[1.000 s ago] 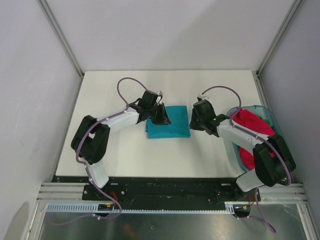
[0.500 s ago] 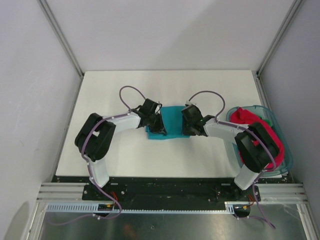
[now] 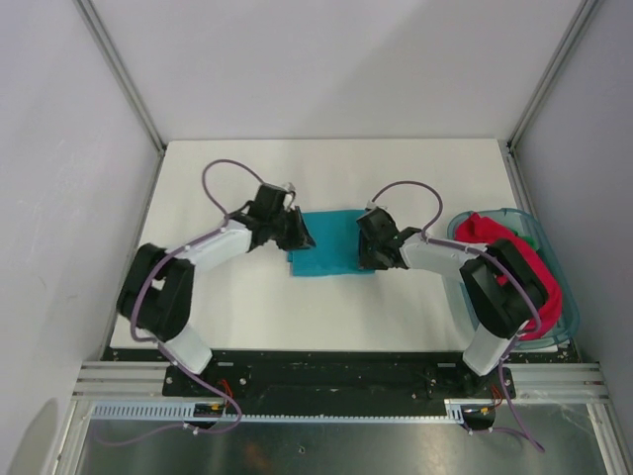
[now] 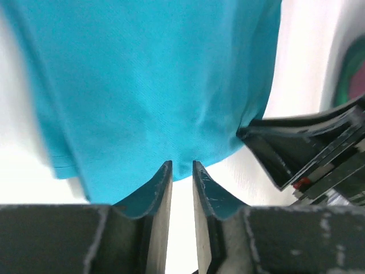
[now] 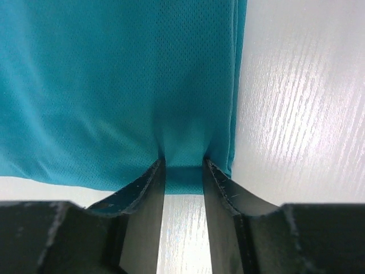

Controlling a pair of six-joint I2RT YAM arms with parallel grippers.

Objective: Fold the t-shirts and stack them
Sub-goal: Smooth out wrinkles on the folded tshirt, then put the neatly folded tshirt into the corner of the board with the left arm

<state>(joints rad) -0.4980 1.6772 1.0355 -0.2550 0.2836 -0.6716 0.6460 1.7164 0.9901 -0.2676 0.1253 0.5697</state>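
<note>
Folded teal-blue t-shirt [image 3: 334, 249] lying flat at the middle of the worktop [image 3: 227, 178]. The right fingers [image 5: 149, 194] stand partly closed, resting on the cloth near its hem. The left fingers [image 4: 157, 194] are nearly shut at the opposite hem, though whether they grip it cannot be told. A magenta-red t-shirt [image 3: 495, 237] is heaped in the basket [image 3: 514, 213] at the right edge.

teal t-shirt [image 3: 334, 249] (folded), red t-shirt [image 3: 482, 231] in basket [image 3: 510, 212]

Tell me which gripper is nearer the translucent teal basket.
Right. The right gripper is at the teal t-shirt's right edge, the side toward the basket; the left gripper is at the shirt's left edge, farther off.
</note>
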